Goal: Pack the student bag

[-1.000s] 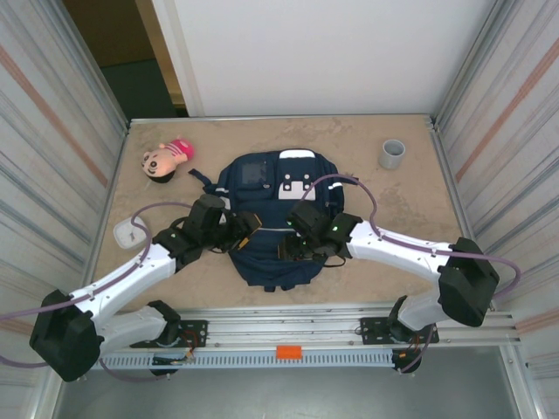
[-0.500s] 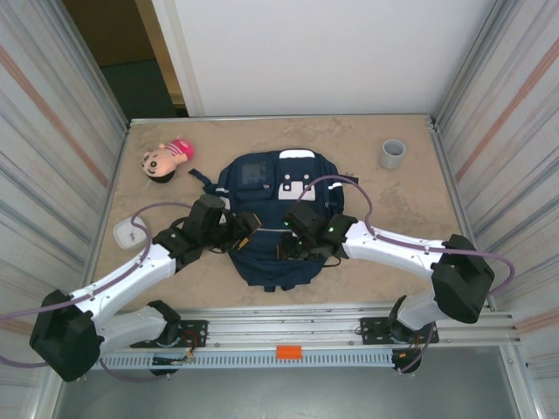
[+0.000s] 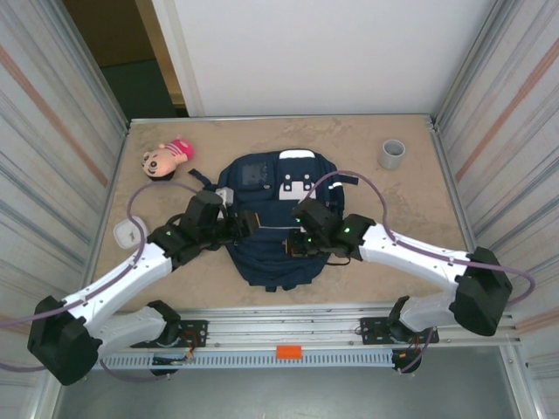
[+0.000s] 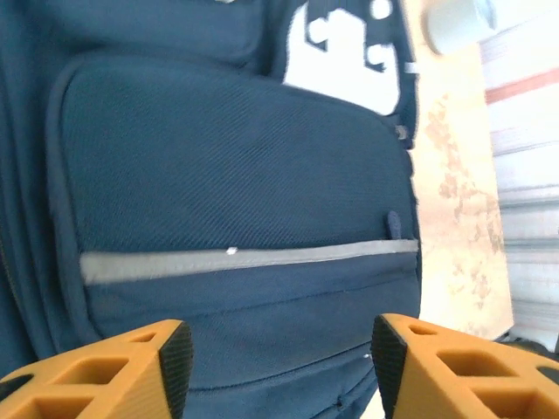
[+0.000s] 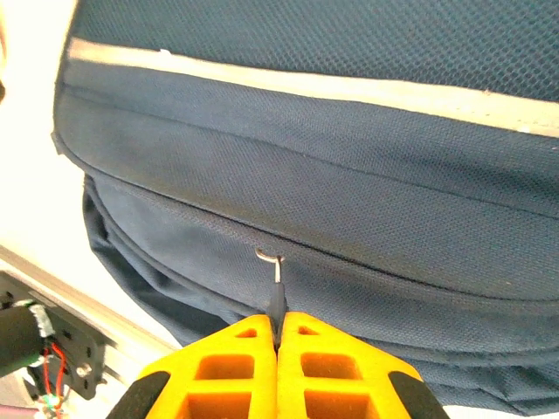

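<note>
Fingers (image 5: 244, 358) of the right tool (image 5: 277, 336) are pressed flat together, pinching the small dark zip pull (image 5: 277, 292). The pull hangs from a zip line low on the large navy blue fabric backpack (image 5: 349, 157). A thin pale stripe (image 5: 306, 83) crosses the front pocket just beyond that zip. In the overhead view this tool sits over the bag's near right part.

The left tool (image 4: 279, 367) has its orange fingers (image 4: 96, 371) standing well apart with nothing between them. It is poised over the front pocket, near the bag's left side.

The backpack lies flat in the middle of the beige marbled desk (image 3: 419, 201). Its white patches (image 3: 297, 185) point toward the far wall and its bottom edge toward the arm bases.

A pink and tan plush doll head (image 3: 164, 159) lies near the far left corner, well apart from the bag. A small grey cup (image 3: 392, 154) stands upright near the far right corner. A small white rounded object (image 3: 128, 232) rests by the left edge beside the left arm. It is perhaps a shallow case, though it is too small to tell.
</note>
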